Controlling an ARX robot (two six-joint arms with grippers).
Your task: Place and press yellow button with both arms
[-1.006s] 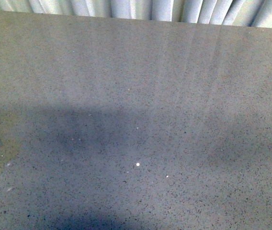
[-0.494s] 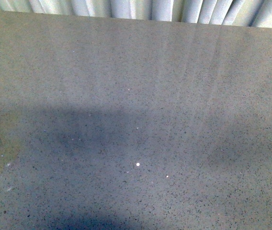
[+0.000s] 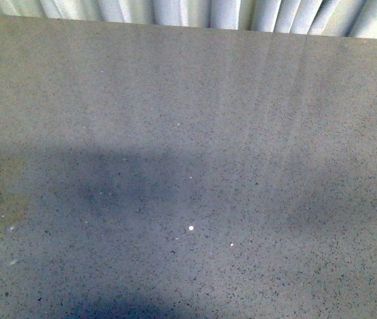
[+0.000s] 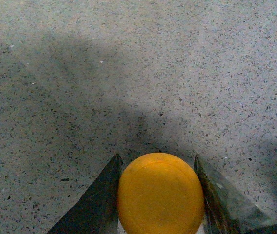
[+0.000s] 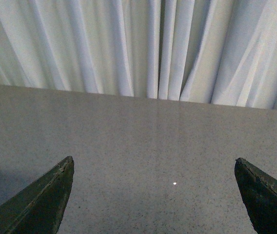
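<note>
Clamping the yellow button (image 4: 160, 195), seen only from that wrist, is our left end effector (image 4: 156, 161); our right end effector (image 5: 154, 161) stands apart.

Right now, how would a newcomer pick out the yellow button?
Find the speckled grey table in the left wrist view. Over it, the left gripper clasps the yellow button between dark fingers: a smooth round dome, the only bright thing against grey.

Front cam: high, angled down over counter (image 3: 255, 93) to curtain (image 3: 195, 12) at far edge. Left wrist: close, steep down on counter. Right wrist: low, near-level; shares far edge and curtain with front.
</note>
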